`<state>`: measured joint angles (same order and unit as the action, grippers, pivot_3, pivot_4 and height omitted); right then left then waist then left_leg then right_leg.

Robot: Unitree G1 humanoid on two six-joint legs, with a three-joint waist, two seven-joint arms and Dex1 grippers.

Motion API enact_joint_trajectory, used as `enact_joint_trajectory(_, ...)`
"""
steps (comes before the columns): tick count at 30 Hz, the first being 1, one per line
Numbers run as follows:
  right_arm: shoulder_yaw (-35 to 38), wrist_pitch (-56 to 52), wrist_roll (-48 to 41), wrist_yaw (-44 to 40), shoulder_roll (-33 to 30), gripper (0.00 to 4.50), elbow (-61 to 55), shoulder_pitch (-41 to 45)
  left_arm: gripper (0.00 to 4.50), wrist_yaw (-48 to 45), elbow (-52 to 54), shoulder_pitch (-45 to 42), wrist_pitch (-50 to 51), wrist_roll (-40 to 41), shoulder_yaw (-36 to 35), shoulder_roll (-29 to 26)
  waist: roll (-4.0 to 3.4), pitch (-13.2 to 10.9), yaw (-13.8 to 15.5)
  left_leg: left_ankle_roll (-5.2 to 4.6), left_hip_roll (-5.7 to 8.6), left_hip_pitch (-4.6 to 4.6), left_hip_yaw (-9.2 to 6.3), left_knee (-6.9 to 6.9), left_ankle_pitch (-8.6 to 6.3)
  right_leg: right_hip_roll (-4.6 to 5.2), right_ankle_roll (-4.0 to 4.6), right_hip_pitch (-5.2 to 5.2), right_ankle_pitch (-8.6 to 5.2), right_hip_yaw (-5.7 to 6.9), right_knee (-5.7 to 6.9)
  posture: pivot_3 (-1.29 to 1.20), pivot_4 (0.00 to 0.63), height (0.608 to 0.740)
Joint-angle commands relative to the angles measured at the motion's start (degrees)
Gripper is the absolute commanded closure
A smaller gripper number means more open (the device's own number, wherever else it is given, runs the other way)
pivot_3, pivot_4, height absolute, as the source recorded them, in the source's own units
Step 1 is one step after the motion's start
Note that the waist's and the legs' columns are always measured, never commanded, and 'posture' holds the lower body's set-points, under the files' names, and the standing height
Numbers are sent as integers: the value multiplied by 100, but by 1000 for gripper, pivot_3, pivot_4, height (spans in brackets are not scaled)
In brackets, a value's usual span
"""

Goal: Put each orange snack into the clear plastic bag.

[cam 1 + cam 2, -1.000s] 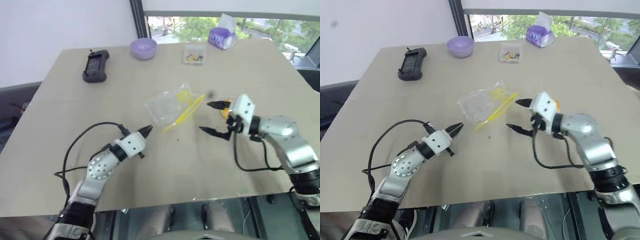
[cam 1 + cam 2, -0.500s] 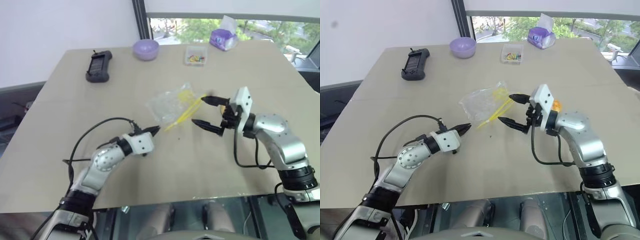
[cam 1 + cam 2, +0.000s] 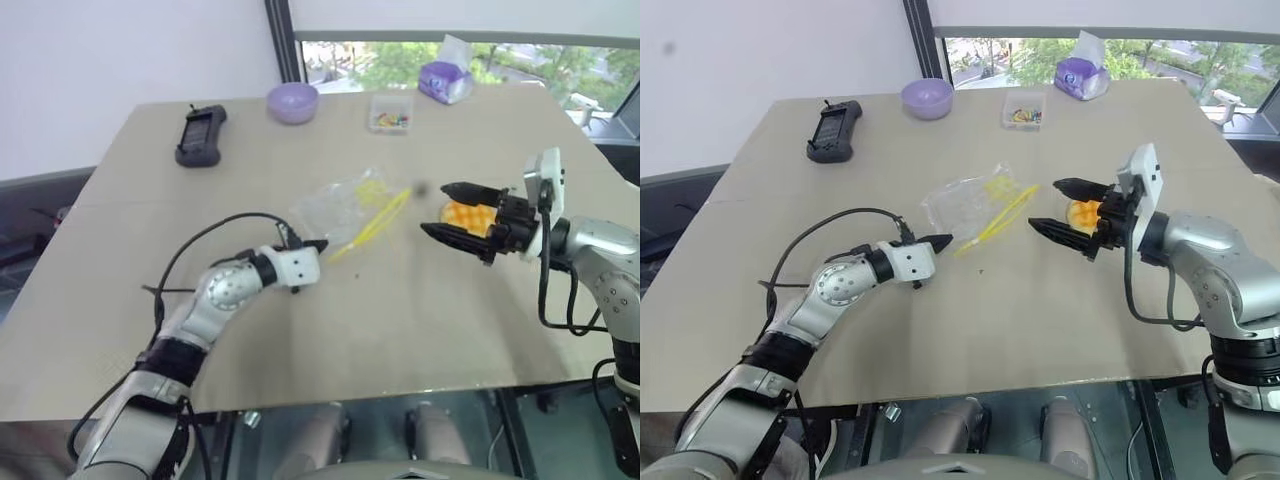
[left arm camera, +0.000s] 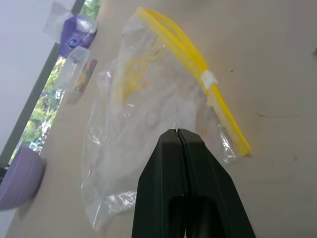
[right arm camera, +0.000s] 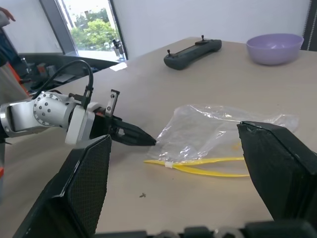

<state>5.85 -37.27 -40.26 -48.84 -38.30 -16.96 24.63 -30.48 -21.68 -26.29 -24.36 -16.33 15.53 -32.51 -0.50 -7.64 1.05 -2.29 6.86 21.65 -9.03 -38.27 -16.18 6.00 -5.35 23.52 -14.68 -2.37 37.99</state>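
Observation:
The orange snack (image 3: 467,215), a crosshatched golden bun, lies on the table right of centre. My right gripper (image 3: 435,208) hovers over it, open wide and pointing left; the bun shows through the gap between its fingers, and the right wrist view has nothing between the pads (image 5: 84,183). The clear plastic bag (image 3: 338,204) lies crumpled mid-table, its yellow seal strip (image 3: 376,224) on the side toward the snack. My left gripper (image 3: 316,245) is shut, its tip at the bag's near corner (image 4: 177,131); I cannot tell whether it touches the plastic.
A black controller (image 3: 200,133), a purple bowl (image 3: 292,100), a small clear box of colourful bits (image 3: 390,110) and a purple tissue pack (image 3: 446,78) stand along the far edge. A black cable (image 3: 205,240) loops off my left arm.
My left gripper, still shut, has slid forward to the bag's near corner. My right gripper has risen, drawn back to the right and rolled, uncovering the snack.

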Motion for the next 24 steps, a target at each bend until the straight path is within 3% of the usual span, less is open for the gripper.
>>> enact_joint_trajectory(1,198,69,-50,64,-10,92,-247,-47,4468,-376,-125,102,1250,1038,-430,553,0,0,10,0,1,2,-2,-2,0,0,0,0,0,2,2,0,150,736)
enact_joint_trajectory(3,190,63,-71,64,-25,92,-302,-108,4468,-577,88,120,1829,1551,-682,820,13,-8,0,-1,3,13,-10,-8,0,-1,0,4,0,10,0,0,150,736)
enact_joint_trajectory(9,294,42,-136,121,-48,92,-340,-126,4468,-868,583,287,2485,1953,-880,972,38,-24,-45,19,4,40,-11,-2,11,1,0,22,-1,9,-28,0,150,736)
enact_joint_trajectory(14,361,4,-240,62,-78,0,-370,-113,2840,-1091,1358,608,2649,2650,-1155,1099,50,-34,-43,17,3,54,-11,1,9,3,1,32,-1,7,-43,0,150,736)
enact_joint_trajectory(20,360,-1,-273,31,-130,0,-284,-58,93,-1080,1690,855,2705,2499,-1028,994,56,-38,-35,17,-1,52,-10,1,9,2,1,31,-1,7,-38,0,150,736)
enact_joint_trajectory(24,309,23,-238,18,-122,0,-241,-25,26,-1034,1819,891,2790,2249,-769,1025,61,-42,-30,17,0,52,-6,1,9,0,1,31,-1,4,-38,0,150,736)
